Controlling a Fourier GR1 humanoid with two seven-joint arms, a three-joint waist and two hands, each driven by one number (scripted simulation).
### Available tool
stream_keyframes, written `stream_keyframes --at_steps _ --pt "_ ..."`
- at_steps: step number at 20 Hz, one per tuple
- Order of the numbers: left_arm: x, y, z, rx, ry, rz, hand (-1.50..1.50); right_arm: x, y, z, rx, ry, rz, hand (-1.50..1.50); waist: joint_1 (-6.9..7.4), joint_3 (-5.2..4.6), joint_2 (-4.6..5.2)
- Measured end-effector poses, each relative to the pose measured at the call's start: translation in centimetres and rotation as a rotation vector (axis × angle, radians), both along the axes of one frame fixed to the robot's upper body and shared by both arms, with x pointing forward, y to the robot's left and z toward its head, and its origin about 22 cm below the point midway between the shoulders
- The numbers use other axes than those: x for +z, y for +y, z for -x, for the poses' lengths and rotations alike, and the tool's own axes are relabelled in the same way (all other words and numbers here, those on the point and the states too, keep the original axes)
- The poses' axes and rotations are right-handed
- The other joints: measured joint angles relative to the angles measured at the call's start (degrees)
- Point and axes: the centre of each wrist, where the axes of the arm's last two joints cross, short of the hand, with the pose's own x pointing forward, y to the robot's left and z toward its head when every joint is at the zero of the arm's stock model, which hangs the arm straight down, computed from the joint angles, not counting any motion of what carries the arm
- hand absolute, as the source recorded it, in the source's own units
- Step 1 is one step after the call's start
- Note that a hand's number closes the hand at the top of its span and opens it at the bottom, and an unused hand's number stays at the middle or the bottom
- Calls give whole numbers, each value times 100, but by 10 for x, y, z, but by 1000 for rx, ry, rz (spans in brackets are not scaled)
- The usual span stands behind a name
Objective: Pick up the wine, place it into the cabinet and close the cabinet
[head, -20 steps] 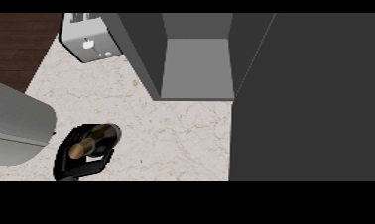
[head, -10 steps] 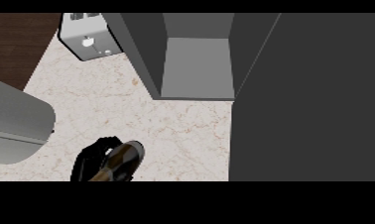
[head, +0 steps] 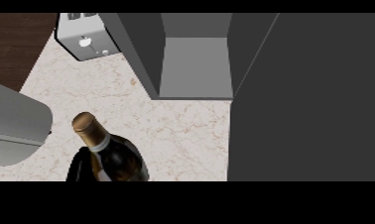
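Head view shows only dark fingers of the left hand, curled round the lower body of the wine at the bottom edge. The bottle is held up over the counter, with its cork leaning up and left. The open cabinet lies ahead and to the right. To do this step well, I think the hand should carry the bottle forward and rightward, keeping the neck clear of the cabinet's left wall.

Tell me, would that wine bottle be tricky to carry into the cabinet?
Probably a little. The wine bottle looks like smooth dark glass, so likely slippery and breakable. It is tall with a narrow neck, so it could tip when stood on the cabinet shelf.
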Motion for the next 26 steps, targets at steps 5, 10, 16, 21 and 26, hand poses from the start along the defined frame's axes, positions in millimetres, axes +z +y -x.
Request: stream_keyframes --at_steps 5,10,16,21,26 --pt "48 -21 -14 20 -43 -5 150 1 -2 9 3 4 0 -150 -36 -3 6" --pt "79 -35 -35 16 -36 9 150 3 -2 2 5 1 -3 -150 -47 -5 15" --pt "109 -61 -71 25 -54 -13 150 -2 -4 1 2 6 -2 -150 -72 -7 17" --pt "116 -87 -88 48 -68 -64 150 0 -2 -1 3 9 -1 -150 -76 -7 18" --pt "112 -111 -110 59 -62 -144 150 -4 -1 -1 2 0 5 -150 -92 -7 21"
